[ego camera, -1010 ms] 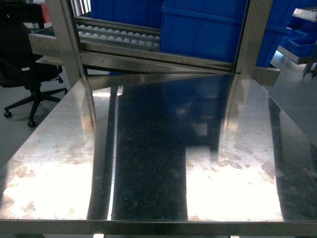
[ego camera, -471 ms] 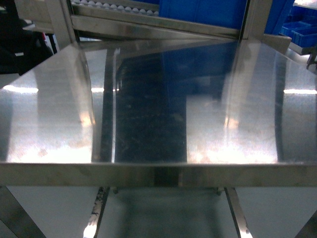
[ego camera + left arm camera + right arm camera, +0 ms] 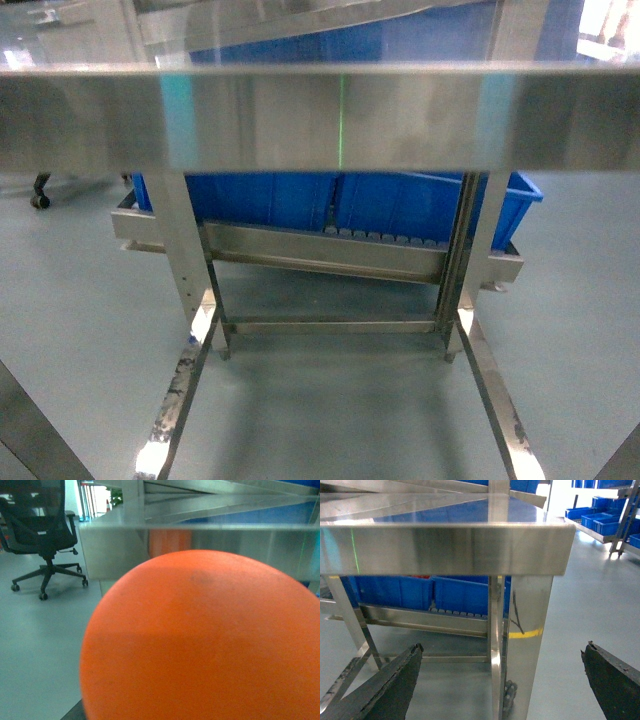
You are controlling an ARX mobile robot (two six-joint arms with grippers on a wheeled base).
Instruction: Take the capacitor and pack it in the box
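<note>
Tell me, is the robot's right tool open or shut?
Open. In the right wrist view the right tool has its two dark fingers far apart, with only the floor and a table leg between them.

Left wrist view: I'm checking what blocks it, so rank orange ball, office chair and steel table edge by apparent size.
1. orange ball, nearness inflates it
2. steel table edge
3. office chair

The head camera faces the steel table's front edge (image 3: 320, 120) from low down; both wrist cameras, nearer, share that edge (image 3: 445, 547).
</note>
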